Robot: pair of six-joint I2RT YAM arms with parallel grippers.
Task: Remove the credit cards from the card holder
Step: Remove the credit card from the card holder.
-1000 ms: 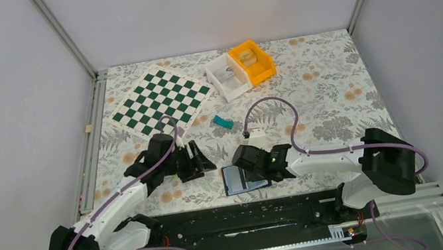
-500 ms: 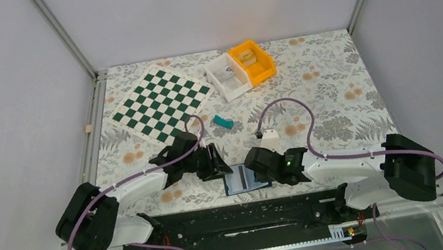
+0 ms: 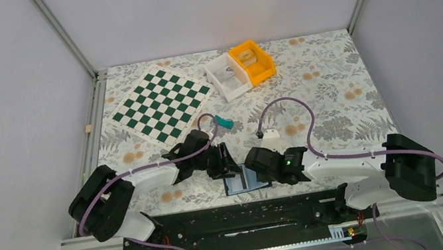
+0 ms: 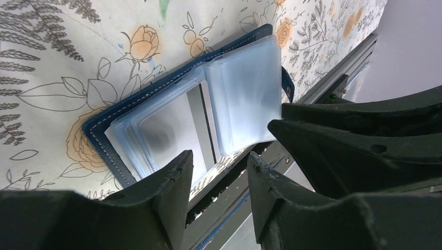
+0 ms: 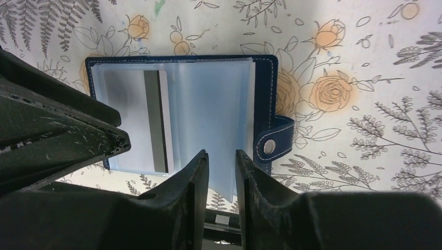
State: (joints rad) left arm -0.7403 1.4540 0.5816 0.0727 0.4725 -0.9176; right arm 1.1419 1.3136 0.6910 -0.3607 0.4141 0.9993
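The card holder [image 3: 246, 181], a navy wallet, lies open near the table's front edge. In the right wrist view the card holder [image 5: 266, 88] shows a whitish-grey credit card [image 5: 133, 120] with a dark stripe in its left sleeve. The card also shows in the left wrist view [image 4: 172, 125]. My right gripper [image 5: 221, 153] is part open around the raised pale blue sleeve pages [image 5: 208, 109] at their near edge. My left gripper [image 4: 220, 159] is open and empty, just above the near edge of the card's side. In the top view the left gripper [image 3: 225, 163] and right gripper [image 3: 254, 164] flank the wallet.
A green-and-white chessboard [image 3: 162, 104] lies at the back left. A white bin [image 3: 228, 77] and an orange bin [image 3: 252, 61] stand at the back. A teal block [image 3: 224, 122] lies behind the left gripper. The black front rail [image 3: 239, 213] runs just below the wallet.
My left arm has swung right and brought its open gripper up to the wallet's left side. My right gripper shifted slightly right early on, then stayed put.
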